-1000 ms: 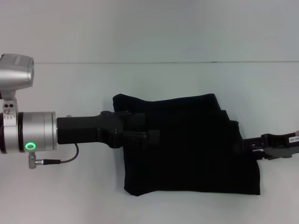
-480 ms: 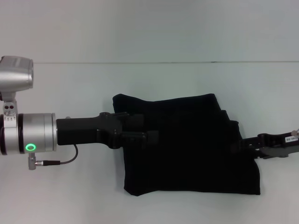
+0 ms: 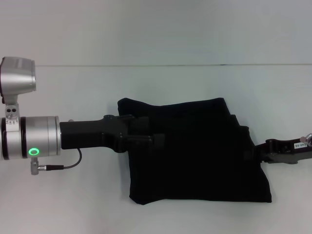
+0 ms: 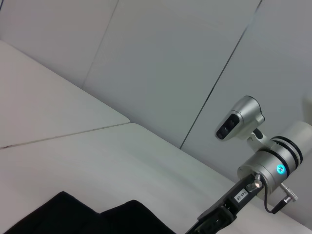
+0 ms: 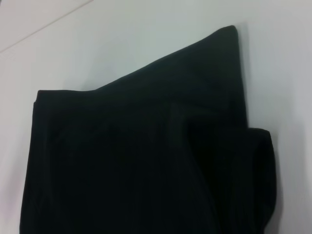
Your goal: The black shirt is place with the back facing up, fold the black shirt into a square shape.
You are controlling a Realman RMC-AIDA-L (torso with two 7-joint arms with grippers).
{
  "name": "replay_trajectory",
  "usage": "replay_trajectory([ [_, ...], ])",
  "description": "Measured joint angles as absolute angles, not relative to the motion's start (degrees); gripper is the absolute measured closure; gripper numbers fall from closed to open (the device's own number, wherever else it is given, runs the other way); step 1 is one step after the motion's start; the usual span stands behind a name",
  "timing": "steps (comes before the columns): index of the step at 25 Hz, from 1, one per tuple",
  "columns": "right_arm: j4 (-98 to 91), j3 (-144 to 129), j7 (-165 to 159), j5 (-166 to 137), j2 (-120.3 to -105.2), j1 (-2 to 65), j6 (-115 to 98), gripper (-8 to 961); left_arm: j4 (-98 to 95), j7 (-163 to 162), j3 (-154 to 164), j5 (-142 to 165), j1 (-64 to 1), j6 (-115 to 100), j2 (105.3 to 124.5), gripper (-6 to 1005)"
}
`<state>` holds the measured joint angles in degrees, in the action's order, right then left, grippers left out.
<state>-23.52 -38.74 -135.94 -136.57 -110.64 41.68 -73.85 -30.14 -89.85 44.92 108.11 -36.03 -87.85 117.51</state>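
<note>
Head view: left tool (image 3: 158, 139) over black shirt (image 3: 204, 161), right tool (image 3: 256, 153) at edge; grip states unclear.

Before me a plain white tabletop (image 3: 73, 195) runs back to a pale wall. The black shirt (image 3: 204, 156) lies directly on it, folded into a layered, roughly squarish bundle toward 4 o'clock of the tabletop's middle.

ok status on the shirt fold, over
Left gripper over the left part of the folded matte-black fabric shirt. Right gripper at its right edge. Nothing else on the white table.
</note>
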Motion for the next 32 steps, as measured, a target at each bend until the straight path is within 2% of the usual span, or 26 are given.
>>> replay_trajectory([
  [8, -23.86, -38.04, -134.46, -136.34, -110.65, 41.62, -73.93, 762, -30.14, -89.84, 44.91, 108.1, -35.97, -87.79, 117.51, 93],
  [18, -26.78, -36.75, -133.13, -133.99, -110.9, 42.93, -75.7, 849, -30.18, -90.23, 44.62, 108.1, -35.97, -87.8, 117.3, 95],
  [22, -28.8, -36.85, -133.43, -133.44, -111.33, 42.96, -76.88, 849, -30.36, -90.25, 44.45, 108.1, -35.91, -87.8, 117.21, 96],
  [32, -28.61, -37.07, -133.62, -133.78, -111.13, 42.98, -77.18, 855, -30.33, -90.34, 44.39, 107.81, -36.0, -87.8, 117.15, 97],
])
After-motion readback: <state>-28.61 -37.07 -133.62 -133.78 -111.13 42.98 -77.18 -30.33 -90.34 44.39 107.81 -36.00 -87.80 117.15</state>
